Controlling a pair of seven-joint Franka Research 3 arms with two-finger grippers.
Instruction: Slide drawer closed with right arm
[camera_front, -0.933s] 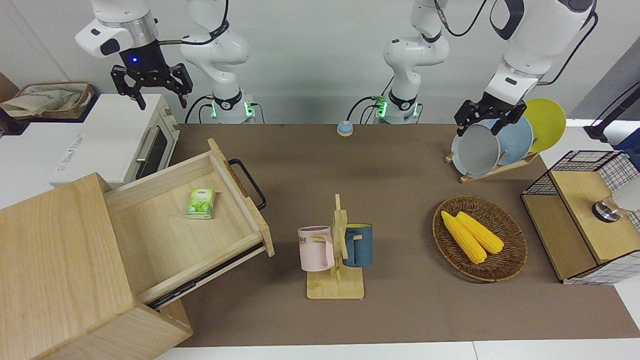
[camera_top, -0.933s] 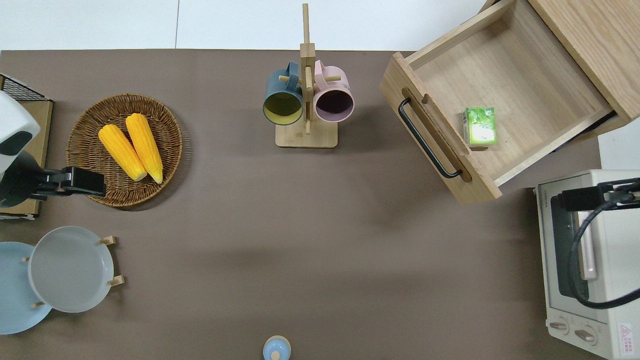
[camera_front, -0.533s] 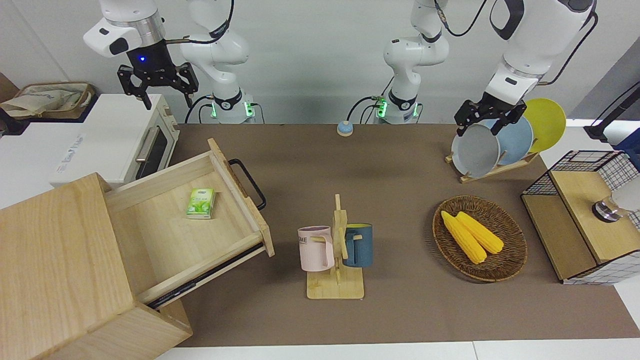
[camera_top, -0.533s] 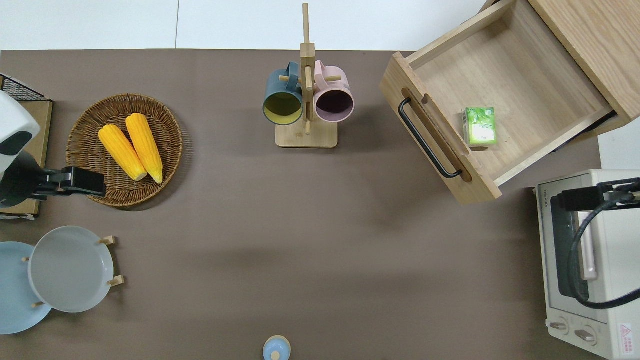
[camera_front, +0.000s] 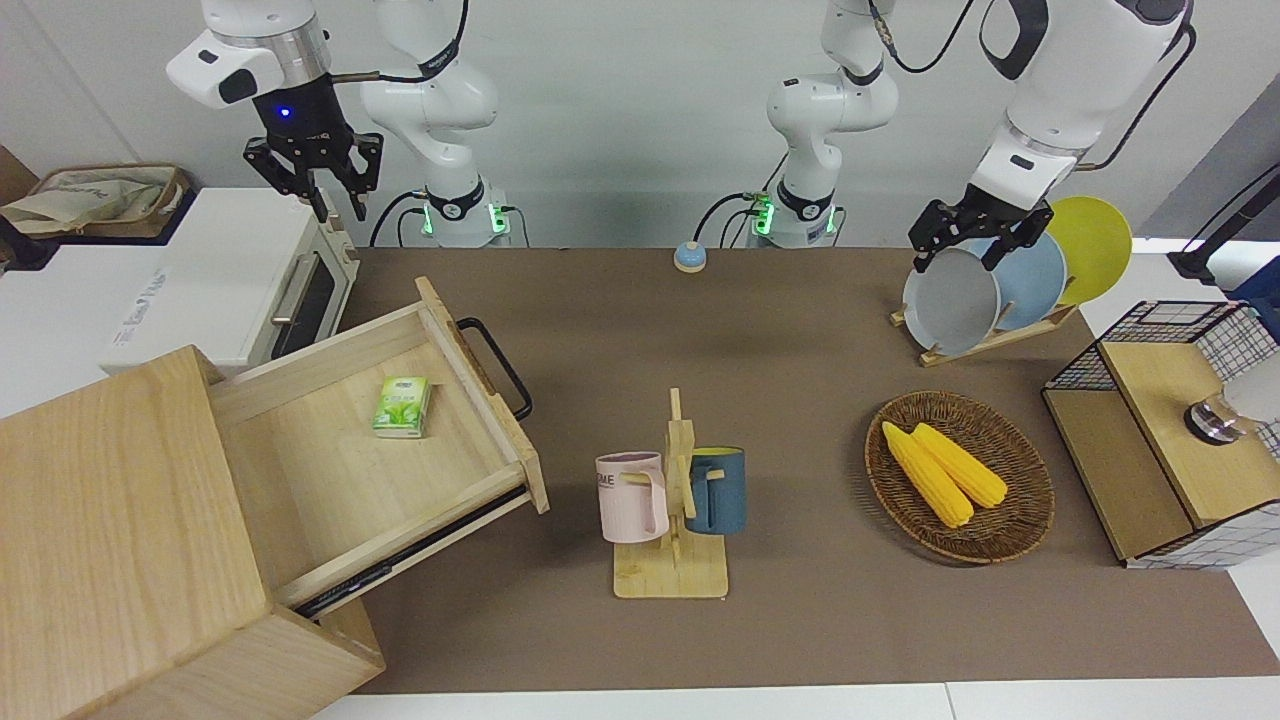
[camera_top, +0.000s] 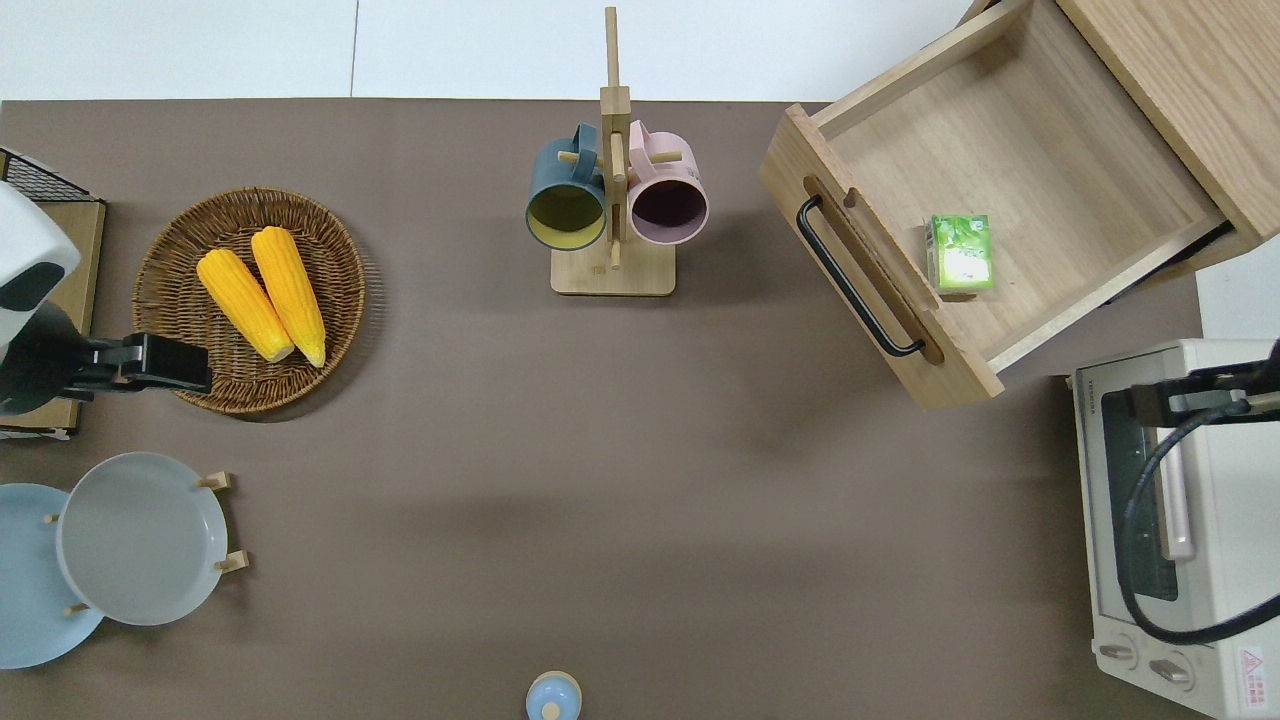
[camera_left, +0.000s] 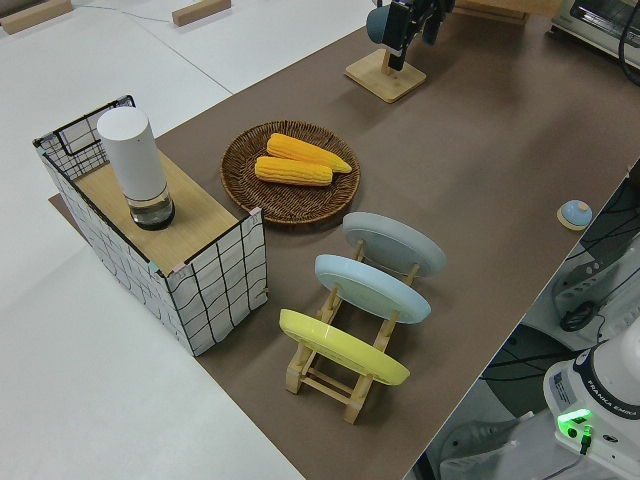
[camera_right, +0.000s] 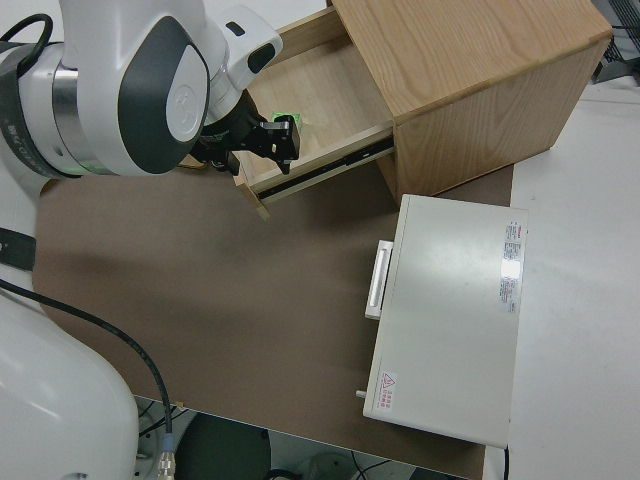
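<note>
The drawer (camera_front: 375, 430) stands pulled wide out of its cabinet (camera_front: 120, 540) at the right arm's end of the counter (camera_front: 780, 330) — a green packet (camera_front: 402, 406) lying inside. The right claw (camera_front: 315, 180) hangs over the toaster oven (camera_front: 230, 275), fingers apart — gripping nothing. The left arm is parked.

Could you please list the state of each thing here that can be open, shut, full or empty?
Drawer: pulled open, green packet inside.
Toaster oven: door shut.
Right gripper: open, empty, over the oven.
Left arm: parked.
Basket: holds two corn cobs.
Mug stand: two mugs hung.
</note>
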